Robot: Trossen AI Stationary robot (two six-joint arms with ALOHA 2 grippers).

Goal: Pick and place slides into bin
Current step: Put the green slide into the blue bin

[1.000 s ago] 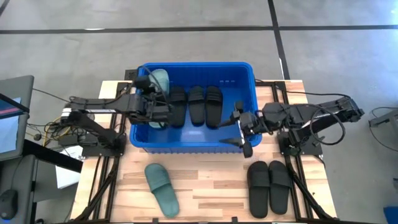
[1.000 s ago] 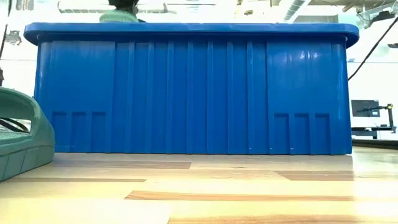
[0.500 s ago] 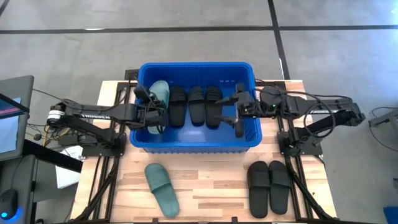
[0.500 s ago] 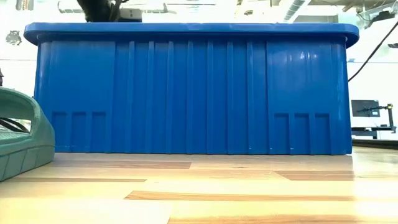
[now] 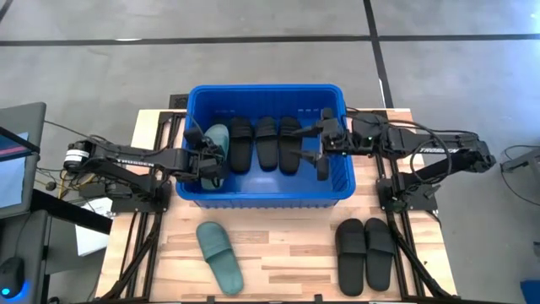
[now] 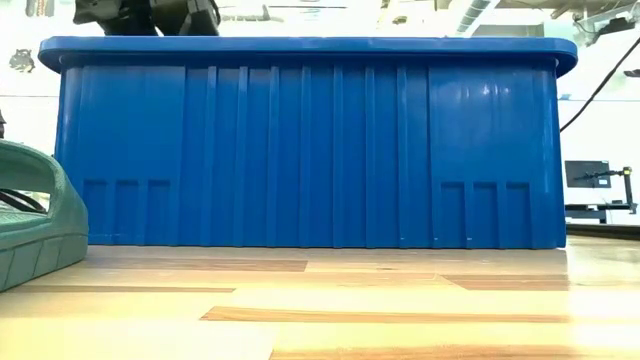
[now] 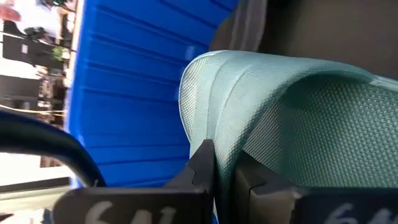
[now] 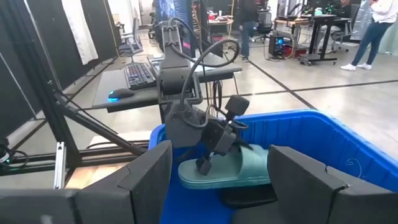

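over blue bin (image 5: pixel 253 192): left gripper (image 5: pixel 207 159) clamping green slide (image 5: pixel 217 143), right gripper (image 5: pixel 323 149) agape

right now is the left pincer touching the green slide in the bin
Touching. The left wrist view shows the left pincer shut on the edge of the green slide, fingers pressed against its textured rubber. The high view agrees: it holds that slide inside the bin.

This is looking like a robotics lab or workshop. A wooden table (image 5: pixel 278 253) is standing on a grey concrete floor (image 5: pixel 253 42), desks with a keyboard (image 8: pixel 140 74) and monitor (image 5: pixel 17 160) are sitting nearby, and people (image 8: pixel 367 31) are standing among workstations behind.
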